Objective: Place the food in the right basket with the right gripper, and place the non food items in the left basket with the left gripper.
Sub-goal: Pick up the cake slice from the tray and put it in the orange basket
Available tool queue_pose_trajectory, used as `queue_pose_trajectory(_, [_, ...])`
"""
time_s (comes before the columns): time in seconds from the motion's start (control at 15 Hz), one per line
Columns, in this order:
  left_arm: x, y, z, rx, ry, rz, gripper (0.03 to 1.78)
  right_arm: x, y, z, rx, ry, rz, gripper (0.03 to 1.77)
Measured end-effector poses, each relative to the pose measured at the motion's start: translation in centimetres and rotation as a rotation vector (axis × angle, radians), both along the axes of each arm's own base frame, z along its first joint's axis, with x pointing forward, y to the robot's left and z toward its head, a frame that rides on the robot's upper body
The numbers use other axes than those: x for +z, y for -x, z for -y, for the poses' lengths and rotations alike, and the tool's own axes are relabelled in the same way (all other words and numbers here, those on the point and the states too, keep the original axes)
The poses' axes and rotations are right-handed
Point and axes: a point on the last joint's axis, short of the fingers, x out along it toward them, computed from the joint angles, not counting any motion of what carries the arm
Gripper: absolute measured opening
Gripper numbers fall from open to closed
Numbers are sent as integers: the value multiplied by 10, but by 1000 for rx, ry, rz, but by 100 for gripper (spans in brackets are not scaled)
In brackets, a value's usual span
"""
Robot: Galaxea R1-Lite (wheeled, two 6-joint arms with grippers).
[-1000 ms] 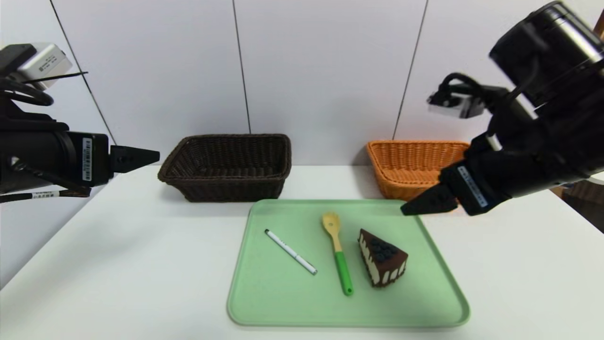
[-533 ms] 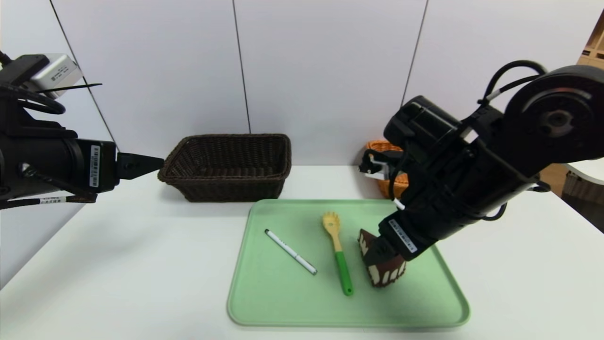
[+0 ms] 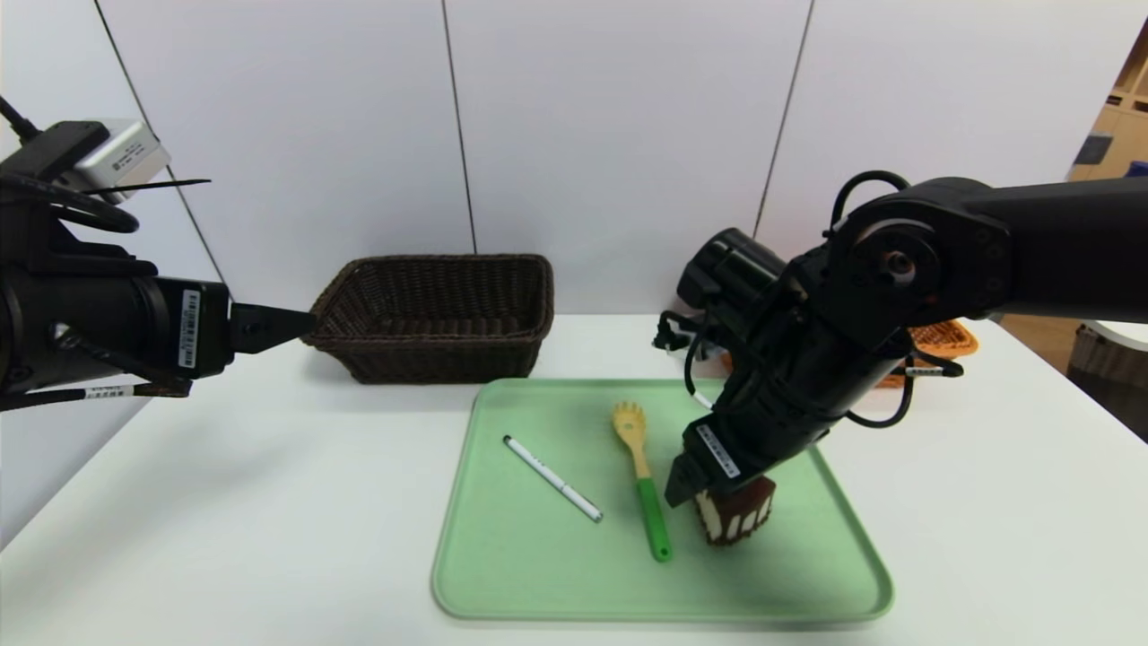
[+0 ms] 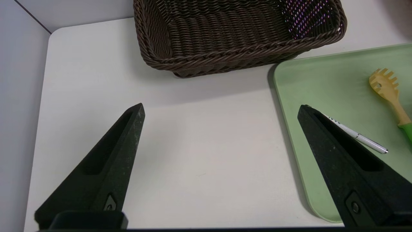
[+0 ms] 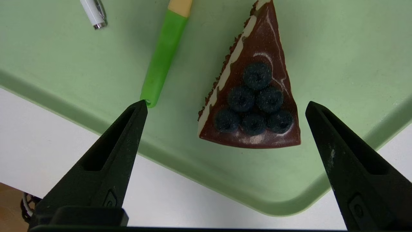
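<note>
above the cake slice, spread fingers

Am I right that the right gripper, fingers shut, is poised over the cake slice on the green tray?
Not quite: the right gripper is over the cake slice on the green tray, but its fingers are open, spread to either side of the slice, as the right wrist view shows.

Right basket mostly hidden behind right arm; cake slice top covered by right gripper.
</note>
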Motion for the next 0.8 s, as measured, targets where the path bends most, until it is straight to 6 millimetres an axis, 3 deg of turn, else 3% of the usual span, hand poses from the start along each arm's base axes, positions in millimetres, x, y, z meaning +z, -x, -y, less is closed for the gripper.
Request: queue_pose_trajectory(0.8, [1, -1, 2, -7, 0, 3, 169, -24, -17, 1, -59, 74, -33, 170])
